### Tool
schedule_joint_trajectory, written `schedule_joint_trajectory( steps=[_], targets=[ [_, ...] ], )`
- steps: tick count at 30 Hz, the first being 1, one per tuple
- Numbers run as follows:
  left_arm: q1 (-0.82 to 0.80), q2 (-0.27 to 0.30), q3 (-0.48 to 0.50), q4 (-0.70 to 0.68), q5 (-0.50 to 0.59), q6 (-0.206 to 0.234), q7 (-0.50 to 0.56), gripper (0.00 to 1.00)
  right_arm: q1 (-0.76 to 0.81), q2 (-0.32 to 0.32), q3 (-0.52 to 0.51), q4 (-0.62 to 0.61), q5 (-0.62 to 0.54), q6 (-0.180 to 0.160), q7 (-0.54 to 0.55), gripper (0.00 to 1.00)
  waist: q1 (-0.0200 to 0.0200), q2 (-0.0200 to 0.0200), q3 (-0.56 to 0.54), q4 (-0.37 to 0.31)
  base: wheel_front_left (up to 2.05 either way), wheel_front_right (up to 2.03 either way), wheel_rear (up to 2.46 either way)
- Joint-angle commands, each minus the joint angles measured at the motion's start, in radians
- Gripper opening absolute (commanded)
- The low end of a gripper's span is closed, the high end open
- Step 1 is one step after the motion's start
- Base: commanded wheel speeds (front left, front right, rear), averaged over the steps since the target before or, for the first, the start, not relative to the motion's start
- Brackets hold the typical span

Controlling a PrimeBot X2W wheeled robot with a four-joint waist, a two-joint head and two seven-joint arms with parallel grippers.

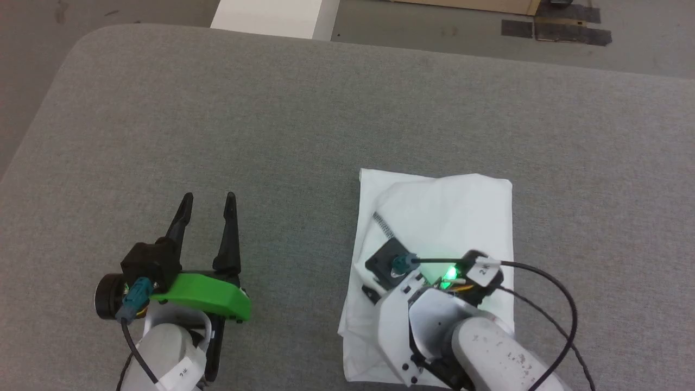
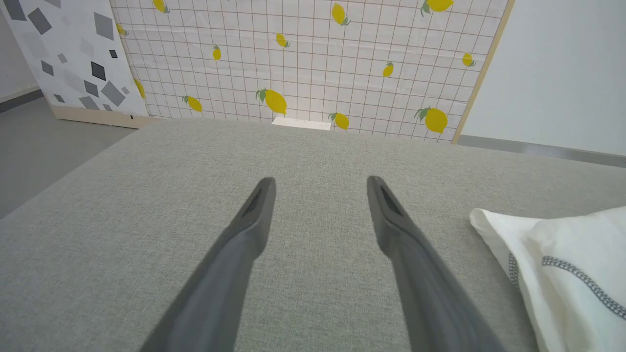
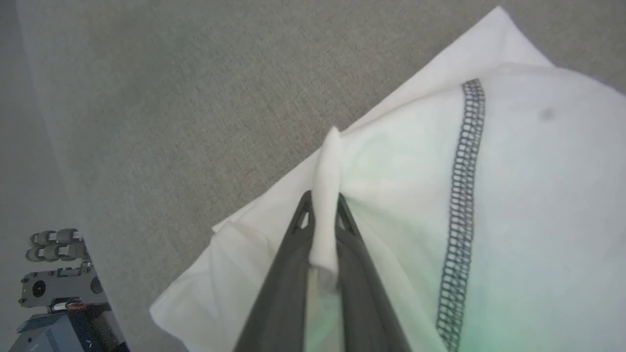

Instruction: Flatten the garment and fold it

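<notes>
Currently pinching a raised ridge of the garment (image 1: 434, 212), folded on the right half of the grey surface (image 1: 271, 119), in the right gripper (image 3: 324, 203); holding the left gripper (image 1: 209, 203) spread wide, well apart from the cloth.

- The garment (image 1: 434, 212) is thin white cloth, matt and soft, with a grey stitched seam.
- The desk (image 1: 271, 108) is covered in grey woven cloth, matt, with a fine rough weave.
- The left hand (image 1: 209, 198) has fingers of dark matt plastic; its green cover (image 1: 209, 293) is smooth plastic with a slight sheen.
- The right hand (image 3: 323, 198) has the same dark matt fingers.
</notes>
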Motion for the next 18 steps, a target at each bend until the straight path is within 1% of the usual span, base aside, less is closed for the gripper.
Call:
schedule_joint_trajectory(
  steps=[1, 2, 3, 7, 10, 12, 15, 18],
  targets=[
    [-0.016, -0.007, 0.005, 0.005, 0.007, -0.005, -0.004, 1.0, -0.007, 0.0, 0.013, 0.018, 0.021, -0.002, 0.01, 0.24, -0.0001, 0.0, 0.0, 0.002, 0.0, 0.0, 0.0],
    [-0.013, -0.008, 0.009, 0.008, 0.009, -0.006, -0.004, 1.0, -0.006, 0.0, 0.027, 0.029, 0.035, -0.002, 0.016, 0.59, -0.0001, 0.0, -0.006, -0.002, 0.0, 0.0, 0.0],
    [-0.011, -0.009, 0.012, 0.009, 0.01, -0.007, -0.004, 1.0, -0.003, 0.0, 0.028, 0.033, 0.053, -0.002, 0.017, 1.0, -0.0001, 0.0, -0.012, -0.006, 0.0, 0.0, 0.0],
    [0.002, -0.01, 0.024, 0.013, 0.016, -0.01, -0.004, 1.0, 0.011, 0.0, -0.003, -0.001, 0.113, -0.002, -0.025, 1.0, -0.0001, 0.0, -0.042, -0.031, 0.0, 0.0, 0.0],
    [0.013, -0.01, 0.034, 0.013, 0.02, -0.013, -0.004, 1.0, 0.04, 0.0, -0.077, -0.094, 0.173, -0.002, -0.138, 1.0, -0.0001, 0.0, -0.067, -0.054, 0.0, 0.0, 0.0],
    [0.021, -0.01, 0.037, 0.012, 0.023, -0.015, -0.004, 1.0, 0.066, 0.0, -0.143, -0.159, 0.199, -0.002, -0.226, 1.0, -0.0001, 0.0, -0.081, -0.067, 0.0, 0.0, 0.0],
    [0.031, -0.01, 0.043, 0.011, 0.026, -0.018, -0.004, 1.0, 0.12, 0.0, -0.274, -0.231, 0.216, -0.002, -0.351, 1.0, -0.0001, 0.0, -0.097, -0.084, 0.0, 0.0, 0.0],
    [0.035, -0.01, 0.047, 0.009, 0.029, -0.022, -0.004, 1.0, 0.178, 0.0, -0.393, -0.257, 0.239, -0.002, -0.416, 1.0, -0.0001, 0.0, -0.107, -0.093, 0.0, 0.0, 0.0]
  ],
)
